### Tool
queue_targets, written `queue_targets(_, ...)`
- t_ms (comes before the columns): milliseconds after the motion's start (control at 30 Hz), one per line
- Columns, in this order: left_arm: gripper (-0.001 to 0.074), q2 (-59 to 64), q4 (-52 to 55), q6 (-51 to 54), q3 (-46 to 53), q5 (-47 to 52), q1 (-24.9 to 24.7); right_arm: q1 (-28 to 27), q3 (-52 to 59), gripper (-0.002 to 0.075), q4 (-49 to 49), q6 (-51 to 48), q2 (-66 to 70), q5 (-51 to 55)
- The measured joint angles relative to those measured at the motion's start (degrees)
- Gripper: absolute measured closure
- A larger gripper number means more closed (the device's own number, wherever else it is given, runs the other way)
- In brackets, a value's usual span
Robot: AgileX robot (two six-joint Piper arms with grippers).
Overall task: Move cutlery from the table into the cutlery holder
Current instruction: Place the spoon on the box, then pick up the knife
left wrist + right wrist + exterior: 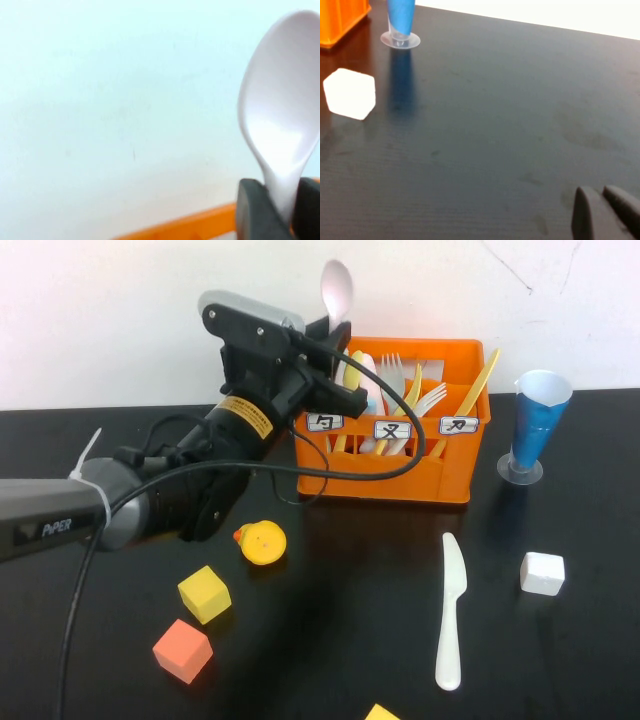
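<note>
My left gripper [338, 340] is partly open around the pale pink spoon [337, 288], bowl up, over the left end of the orange cutlery holder [400, 485]. In the left wrist view the spoon [282, 100] stands between my gripper's black fingers [257, 210], with the holder's rim [200, 225] below. The cream-white knife [450, 610] lies on the black table [330, 640] in front of the holder. My right gripper [602, 197] is shut and empty, over bare table; it is out of the high view.
The holder holds several forks and knives. A blue cone cup [535, 425] stands to its right, a white cube [542, 573] in front of that. A yellow duck toy [262, 541], a yellow cube [204, 593] and an orange cube [182, 650] lie front left.
</note>
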Motion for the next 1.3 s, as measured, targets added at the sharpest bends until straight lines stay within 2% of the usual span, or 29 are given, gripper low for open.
queue_targets(133, 0.0443, 0.03, 0.0, -1.35, 0.0, 0.74, 0.0, 0.0, 0.0, 0.0697, 0.0, 0.0, 0.0, 0.0)
queue_targets(233, 0.0395, -0.35, 0.0, -1.47, 0.0, 1.0, 0.26, 0.0, 0.0, 0.0697, 0.0, 0.0, 0.0, 0.0)
queue_targets(300, 0.0394, -1.27, 0.35, -1.76, 0.14, 1.12, 0.8, 0.0, 0.0, 0.0697, 0.0, 0.0, 0.0, 0.0)
queue_targets(367, 0.044, -3.26, 1.18, -4.17, 1.42, 1.24, 1.85, 0.0, 0.0, 0.0697, 0.0, 0.0, 0.0, 0.0)
queue_targets(500, 0.0651, -11.44, 9.14, -10.51, 4.81, 3.27, 3.93, 0.0, 0.0, 0.0697, 0.0, 0.0, 0.0, 0.0)
queue_targets(600, 0.0704, -18.41, 20.46, -13.05, 7.51, 9.15, 4.19, 0.0, 0.0, 0.0697, 0.0, 0.0, 0.0, 0.0)
queue_targets(767, 0.0724, -28.54, 39.23, -24.91, 12.12, 18.98, 4.09, 0.0, 0.0, 0.0697, 0.0, 0.0, 0.0, 0.0)
queue_targets(933, 0.0727, -39.95, 55.32, -48.2, 18.66, 29.83, 4.09, 0.0, 0.0, 0.0697, 0.0, 0.0, 0.0, 0.0)
queue_targets(1033, 0.0727, -46.62, 59.63, -61.56, 23.4, 37.44, 4.09, 0.0, 0.0, 0.0697, 0.0, 0.0, 0.0, 0.0)
queue_targets(1100, 0.0727, -50.98, 60.66, -66.76, 26.41, 42.63, 4.09, 0.0, 0.0, 0.0697, 0.0, 0.0, 0.0, 0.0)
queue_targets(1300, 0.0727, -65.3, 62.04, -71.06, 35.93, 51.21, 4.19, 0.0, 0.0, 0.0697, 0.0, 0.0, 0.0, 0.0)
